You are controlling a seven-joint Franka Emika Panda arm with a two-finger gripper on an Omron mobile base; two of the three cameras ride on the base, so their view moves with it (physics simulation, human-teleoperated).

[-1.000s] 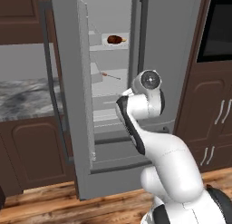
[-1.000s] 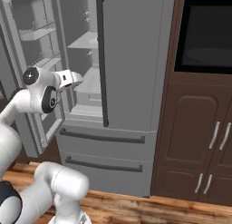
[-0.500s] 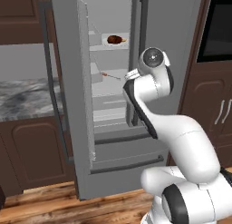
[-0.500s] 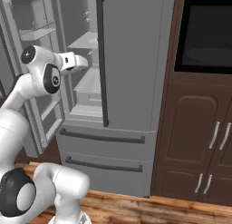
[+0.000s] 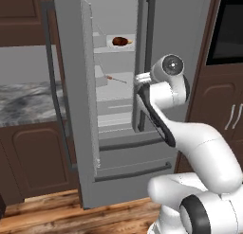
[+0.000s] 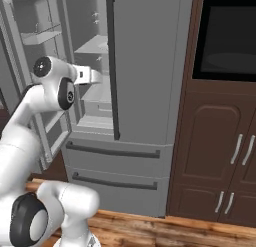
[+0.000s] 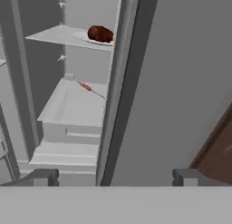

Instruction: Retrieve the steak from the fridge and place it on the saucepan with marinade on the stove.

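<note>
The grey fridge (image 5: 180, 24) stands with its left door swung open and its right door (image 7: 172, 82) shut. Inside, the steak (image 5: 120, 40), a dark reddish-brown lump, lies on a pale plate (image 7: 93, 40) on an upper shelf; the hand view has the steak (image 7: 100, 33) at its upper left. My gripper (image 7: 115, 177) is open and empty, in front of the opening beside the right door's edge, below and short of the steak. From the sides, the gripper (image 5: 141, 78) (image 6: 97, 77) points into the fridge (image 6: 145, 66). The saucepan, marinade and stove are out of view.
A thin reddish skewer-like item (image 7: 86, 86) lies on the shelf below the steak. The open left door (image 5: 71, 86) carries bins (image 6: 40, 37). Bottom drawers (image 6: 115, 153) sit under the opening. A wall oven (image 6: 225, 36) and brown cabinets (image 6: 220, 156) stand right, a marble counter (image 5: 23, 100) left.
My arm has risen and stretched forward, carrying the open gripper up towards the fridge opening. The steak and the doors have stayed put.
</note>
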